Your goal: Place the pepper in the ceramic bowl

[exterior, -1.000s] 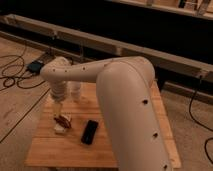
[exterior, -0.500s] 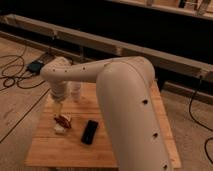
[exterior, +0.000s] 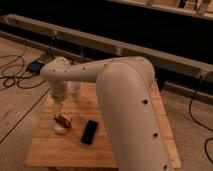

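The small red-orange pepper [exterior: 62, 120] lies on the left part of the wooden table [exterior: 60, 150], against a pale block. My gripper [exterior: 58, 111] hangs from the arm's wrist and reaches down right above the pepper, still well clear of it. The dark ceramic bowl is not visible; my large cream arm [exterior: 125, 100] covers much of the table's middle and right.
A pale rectangular block [exterior: 60, 129] sits just under the pepper. A black flat bar [exterior: 90, 131] lies to its right. A whitish cup [exterior: 75, 91] stands behind the wrist. Cables and a dark box [exterior: 35, 66] lie on the floor at left.
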Robot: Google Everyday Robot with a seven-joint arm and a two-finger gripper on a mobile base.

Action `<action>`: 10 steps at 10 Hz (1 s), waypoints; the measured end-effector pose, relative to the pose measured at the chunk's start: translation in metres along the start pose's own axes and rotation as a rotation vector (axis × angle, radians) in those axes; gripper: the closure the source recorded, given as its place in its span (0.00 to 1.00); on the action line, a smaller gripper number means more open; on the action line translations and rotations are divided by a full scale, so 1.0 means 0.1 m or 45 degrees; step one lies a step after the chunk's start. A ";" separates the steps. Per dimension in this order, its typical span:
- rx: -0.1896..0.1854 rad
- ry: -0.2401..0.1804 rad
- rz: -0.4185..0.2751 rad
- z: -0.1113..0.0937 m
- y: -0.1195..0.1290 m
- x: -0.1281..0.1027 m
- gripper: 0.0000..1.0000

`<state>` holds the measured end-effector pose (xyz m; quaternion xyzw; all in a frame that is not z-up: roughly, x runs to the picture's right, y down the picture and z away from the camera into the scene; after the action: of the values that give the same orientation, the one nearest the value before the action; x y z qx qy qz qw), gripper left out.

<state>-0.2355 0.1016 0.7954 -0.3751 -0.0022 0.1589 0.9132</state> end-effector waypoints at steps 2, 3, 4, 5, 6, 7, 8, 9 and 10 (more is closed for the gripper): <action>-0.001 0.001 0.000 0.01 0.00 0.00 0.20; -0.001 0.001 0.000 0.01 0.00 0.00 0.20; -0.001 0.001 0.000 0.01 0.00 0.00 0.20; -0.001 0.000 0.000 0.01 0.00 0.00 0.20; -0.001 0.000 -0.001 0.02 0.00 0.00 0.20; -0.001 0.008 -0.009 0.10 0.01 -0.01 0.20; -0.005 0.015 -0.017 0.19 0.06 -0.04 0.20; -0.012 0.016 -0.017 0.25 0.13 -0.06 0.20; -0.020 0.017 -0.012 0.33 0.21 -0.07 0.20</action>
<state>-0.2523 0.1365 0.8056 -0.3835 0.0010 0.1521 0.9109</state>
